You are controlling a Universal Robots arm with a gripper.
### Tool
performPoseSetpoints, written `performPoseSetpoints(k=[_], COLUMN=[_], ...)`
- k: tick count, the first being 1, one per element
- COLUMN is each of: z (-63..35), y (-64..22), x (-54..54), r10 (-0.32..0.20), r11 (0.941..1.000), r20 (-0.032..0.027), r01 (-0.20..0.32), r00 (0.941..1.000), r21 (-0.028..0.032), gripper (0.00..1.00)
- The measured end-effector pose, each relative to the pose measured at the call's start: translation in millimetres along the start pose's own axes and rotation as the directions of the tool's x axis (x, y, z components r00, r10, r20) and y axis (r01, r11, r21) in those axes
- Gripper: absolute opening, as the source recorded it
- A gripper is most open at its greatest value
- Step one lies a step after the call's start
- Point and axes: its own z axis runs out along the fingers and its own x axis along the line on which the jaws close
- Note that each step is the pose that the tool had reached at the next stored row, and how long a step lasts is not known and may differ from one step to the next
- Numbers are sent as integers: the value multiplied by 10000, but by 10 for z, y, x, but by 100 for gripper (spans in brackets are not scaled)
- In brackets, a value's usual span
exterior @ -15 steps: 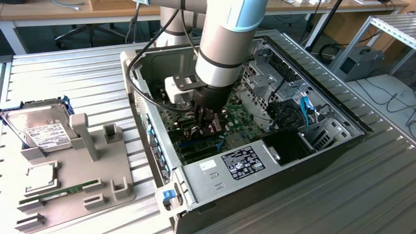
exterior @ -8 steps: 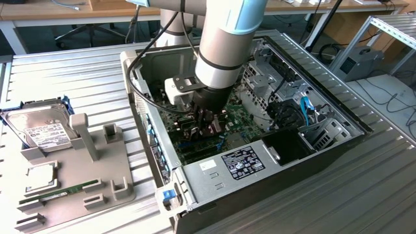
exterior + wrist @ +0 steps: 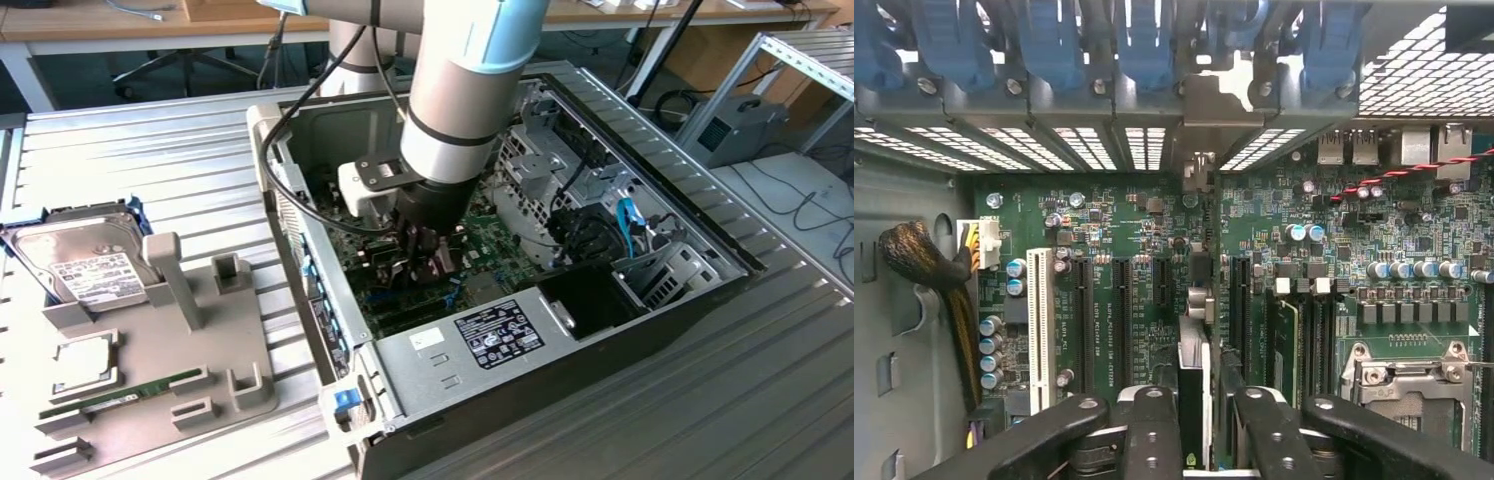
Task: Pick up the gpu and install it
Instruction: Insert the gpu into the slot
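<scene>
Saw card (image 3: 1199,330) edge-on, upright between my pincer (image 3: 1199,440) fingers, long axis along motherboard (image 3: 1104,230) slot; grip looked slack, partly open

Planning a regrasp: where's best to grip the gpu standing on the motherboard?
Its upper edge, coming straight down from the open side of the case, pinching the two flat faces: the gpu stands edge-on and upright, with motherboard slots close alongside.

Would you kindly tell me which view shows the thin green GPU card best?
The wrist view: the thin green GPU card stands edge-on between the gripper fingers, over the motherboard slots. In the exterior view, the arm mostly hides it.
</scene>
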Motion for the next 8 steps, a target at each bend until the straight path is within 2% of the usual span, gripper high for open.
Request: performPoseSetpoints(k=[3,4,6,7,8], z=[-3,-3,-4,-29,-62], y=[1,1,0,2,3], x=[1,1,1,-4,-9], r10=[0,1,0,4,3], r11=[10000,10000,10000,10000,10000], r20=[-7,-6,-19,-81,-105], r01=[0,-1,0,-4,-3], r00=[10000,10000,10000,10000,9999], r21=[-4,-4,-4,-4,-5], gripper=[33,40,40,40,40])
